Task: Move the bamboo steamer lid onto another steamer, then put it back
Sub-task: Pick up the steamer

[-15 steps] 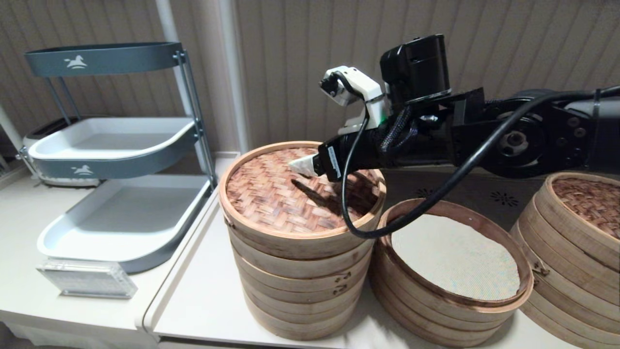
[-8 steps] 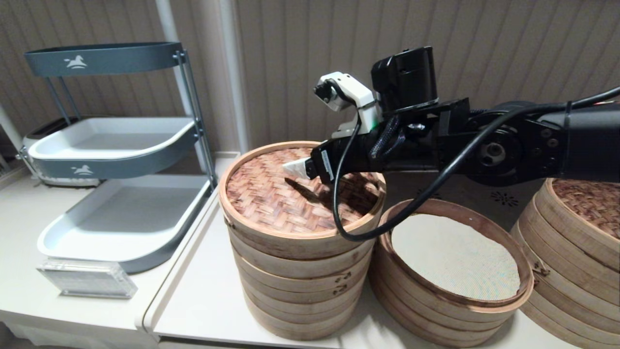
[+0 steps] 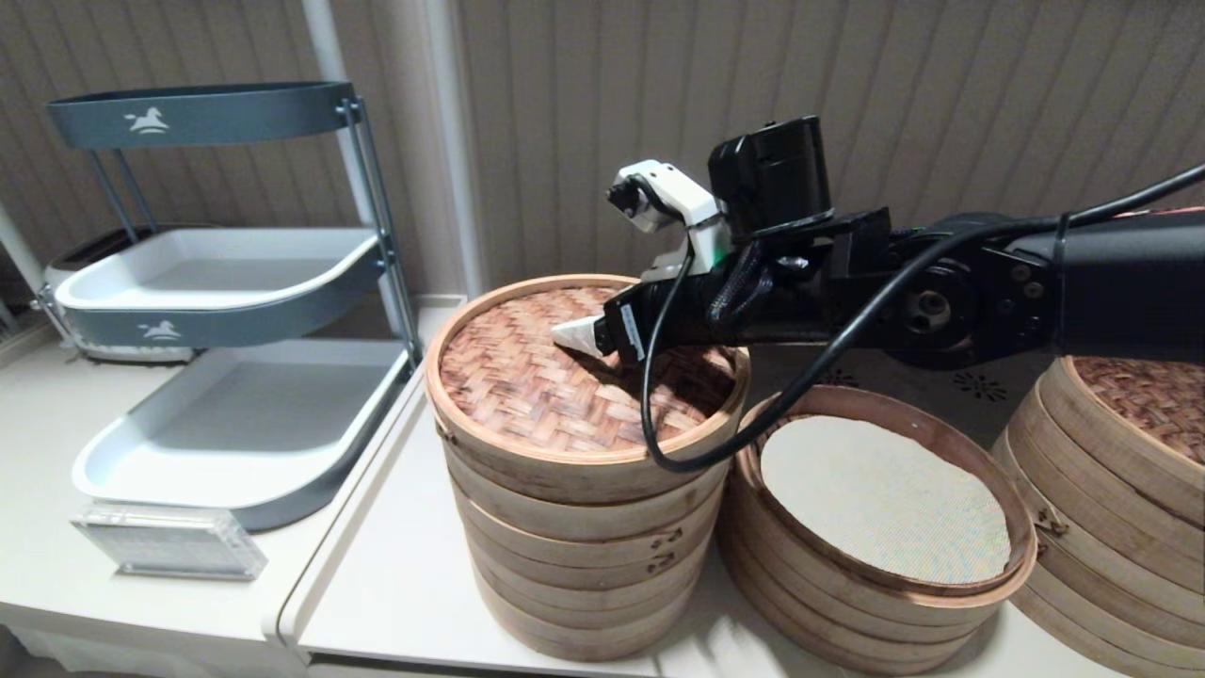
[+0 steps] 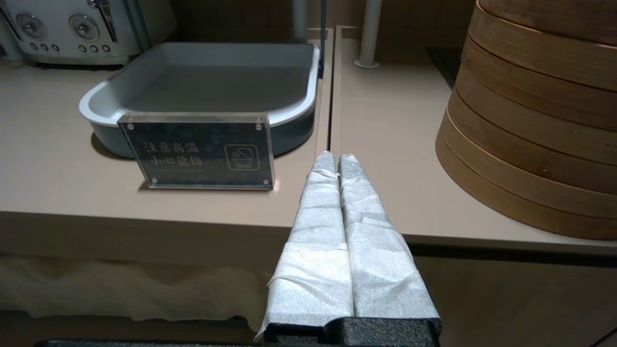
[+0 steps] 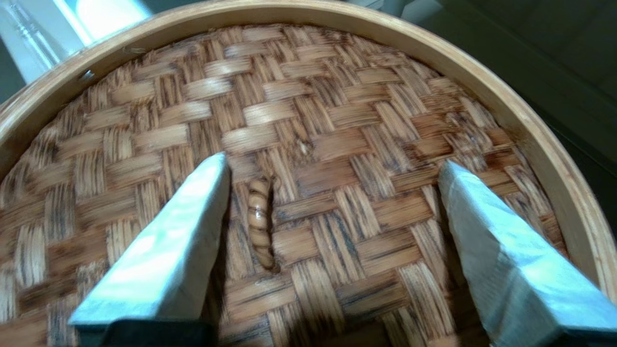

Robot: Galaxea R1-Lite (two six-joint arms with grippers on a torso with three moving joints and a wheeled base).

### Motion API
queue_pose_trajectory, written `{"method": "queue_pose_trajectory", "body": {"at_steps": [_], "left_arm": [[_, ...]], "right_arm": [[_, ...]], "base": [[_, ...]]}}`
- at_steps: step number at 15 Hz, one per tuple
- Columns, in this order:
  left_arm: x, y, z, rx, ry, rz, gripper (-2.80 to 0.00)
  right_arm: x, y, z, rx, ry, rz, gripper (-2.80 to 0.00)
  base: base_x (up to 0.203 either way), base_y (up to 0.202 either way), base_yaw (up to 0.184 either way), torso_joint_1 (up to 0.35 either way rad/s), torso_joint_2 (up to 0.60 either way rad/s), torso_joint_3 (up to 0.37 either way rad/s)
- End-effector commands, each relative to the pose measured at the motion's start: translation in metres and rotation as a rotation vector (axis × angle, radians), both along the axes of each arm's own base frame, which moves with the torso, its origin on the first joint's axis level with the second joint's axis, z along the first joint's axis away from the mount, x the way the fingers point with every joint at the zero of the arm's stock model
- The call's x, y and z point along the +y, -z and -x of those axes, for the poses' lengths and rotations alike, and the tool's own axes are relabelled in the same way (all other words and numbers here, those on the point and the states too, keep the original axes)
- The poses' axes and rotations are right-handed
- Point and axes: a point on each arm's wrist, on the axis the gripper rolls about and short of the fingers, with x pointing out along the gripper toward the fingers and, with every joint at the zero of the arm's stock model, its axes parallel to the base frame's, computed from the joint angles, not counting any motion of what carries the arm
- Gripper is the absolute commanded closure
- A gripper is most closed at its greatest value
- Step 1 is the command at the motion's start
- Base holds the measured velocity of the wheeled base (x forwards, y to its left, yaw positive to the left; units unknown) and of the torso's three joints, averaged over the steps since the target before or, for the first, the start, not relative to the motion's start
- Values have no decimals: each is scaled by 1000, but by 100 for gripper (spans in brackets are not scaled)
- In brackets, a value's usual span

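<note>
Hovering right gripper [image 5: 332,166], jaws apart, over bamboo steamer lid [image 3: 527,377]

I see the bamboo steamer lid [image 3: 565,377] has a rough woven top of reddish-brown strips, and its rim is smooth pale wood. Its little loop handle [image 5: 261,226] looks like twisted cane. My right gripper [image 5: 332,231] has fingers wrapped in crinkly white cloth. The other steamer [image 3: 885,527] holds a matt cream mesh. The tray [image 4: 207,82] looks like smooth plastic.

Three bamboo steamers [image 3: 584,490], two woven lids [image 3: 555,377], one three-tier rack [image 3: 216,282] and one acrylic sign [image 4: 197,150] are counted.
</note>
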Motion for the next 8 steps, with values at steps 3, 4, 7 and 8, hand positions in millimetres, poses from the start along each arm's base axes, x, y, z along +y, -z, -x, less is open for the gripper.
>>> {"method": "queue_pose_trajectory", "body": {"at_steps": [3, 4, 7, 8], "left_arm": [[0, 8, -2, 27, 0, 0, 0], [0, 8, -2, 27, 0, 0, 0], [0, 8, -2, 27, 0, 0, 0], [0, 8, -2, 27, 0, 0, 0]], "right_arm": [[1, 4, -1, 9, -3, 8, 0], [1, 6, -1, 13, -3, 14, 0], [1, 6, -1, 14, -4, 15, 0], [1, 7, 0, 16, -4, 17, 0]], "base": [[0, 0, 0, 0, 0, 0], [0, 0, 0, 0, 0, 0], [0, 0, 0, 0, 0, 0], [0, 0, 0, 0, 0, 0]]}}
